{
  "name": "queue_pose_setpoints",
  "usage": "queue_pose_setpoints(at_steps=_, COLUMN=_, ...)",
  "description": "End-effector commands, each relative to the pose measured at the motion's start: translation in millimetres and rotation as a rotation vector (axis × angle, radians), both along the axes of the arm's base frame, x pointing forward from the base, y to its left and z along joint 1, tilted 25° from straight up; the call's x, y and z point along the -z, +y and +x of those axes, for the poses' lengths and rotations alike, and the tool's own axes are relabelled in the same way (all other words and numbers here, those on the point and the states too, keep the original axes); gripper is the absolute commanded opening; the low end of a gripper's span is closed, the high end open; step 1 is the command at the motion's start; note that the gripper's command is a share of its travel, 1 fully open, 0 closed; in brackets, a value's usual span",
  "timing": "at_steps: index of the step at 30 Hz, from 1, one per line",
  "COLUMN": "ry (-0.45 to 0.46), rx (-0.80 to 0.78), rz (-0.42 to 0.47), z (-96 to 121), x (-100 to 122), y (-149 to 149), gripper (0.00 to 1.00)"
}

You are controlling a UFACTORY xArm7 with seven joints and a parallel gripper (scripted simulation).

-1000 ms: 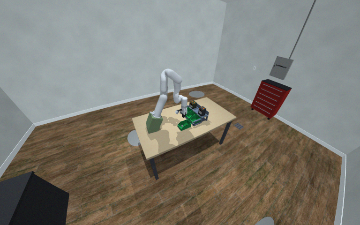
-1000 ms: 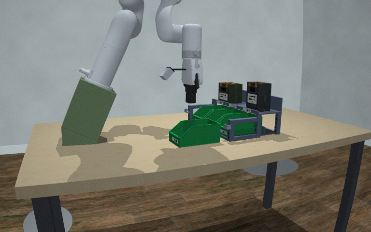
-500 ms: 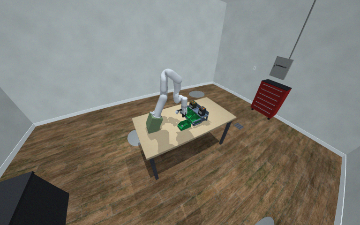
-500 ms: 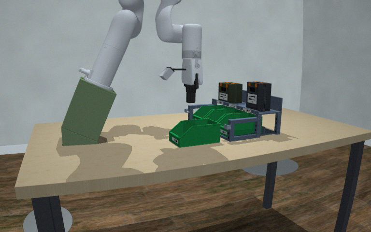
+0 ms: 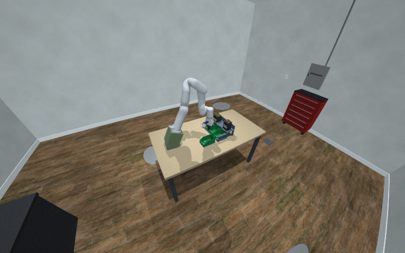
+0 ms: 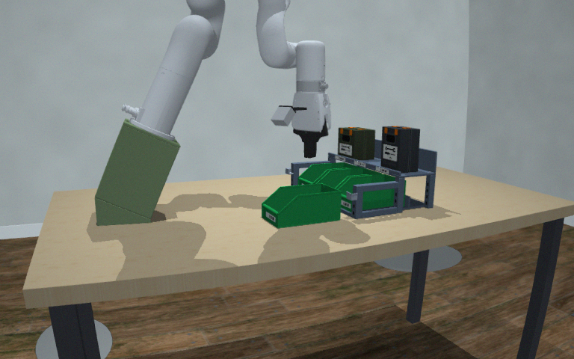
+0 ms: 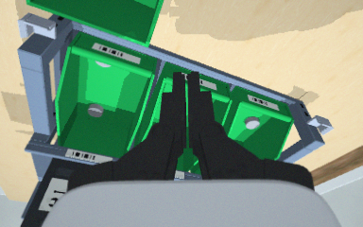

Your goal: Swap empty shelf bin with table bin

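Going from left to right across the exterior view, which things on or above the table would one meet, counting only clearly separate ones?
Green base block → gripper → olive case → dark case.

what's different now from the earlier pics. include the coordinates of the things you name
The hand [image 5: 209, 127] [image 6: 309, 156] [image 7: 186, 89] has moved sideways toward the upright boxes [image 5: 227, 125] [image 6: 400, 154], over the shelf [image 5: 221, 137] [image 6: 429, 190] [image 7: 32, 90]. It took hold of nothing and let go of nothing. The table bin [image 5: 207, 141] [image 6: 309, 212] [image 7: 113, 21], the shelf bins [image 5: 217, 131] [image 6: 377, 199] [image 7: 101, 85] and the boxes stayed put.
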State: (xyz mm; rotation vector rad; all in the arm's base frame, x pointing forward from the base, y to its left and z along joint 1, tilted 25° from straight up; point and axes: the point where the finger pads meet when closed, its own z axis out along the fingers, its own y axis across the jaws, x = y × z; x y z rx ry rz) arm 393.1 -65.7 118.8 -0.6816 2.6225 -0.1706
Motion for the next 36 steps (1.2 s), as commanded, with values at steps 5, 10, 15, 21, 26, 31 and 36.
queue_pose_setpoints(at_steps=5, ry=0.011, rx=-0.453, rz=-0.211, z=69, x=-6, y=47, gripper=0.00)
queue_pose_setpoints(at_steps=10, ry=0.003, rx=-0.736, rz=-0.336, z=79, x=-8, y=57, gripper=0.00)
queue_pose_setpoints(at_steps=15, ry=0.022, rx=-0.948, rz=-0.445, z=79, x=-8, y=57, gripper=0.95)
queue_pose_setpoints(at_steps=21, ry=0.033, rx=-1.017, rz=-0.483, z=79, x=-8, y=57, gripper=0.95)
queue_pose_setpoints(at_steps=26, ry=0.033, rx=-1.017, rz=-0.483, z=79, x=-8, y=57, gripper=0.95)
queue_pose_setpoints(at_steps=31, ry=0.033, rx=-1.017, rz=-0.483, z=79, x=-8, y=57, gripper=0.95)
queue_pose_setpoints(at_steps=36, ry=0.033, rx=-1.017, rz=-0.483, z=79, x=-8, y=57, gripper=0.95)
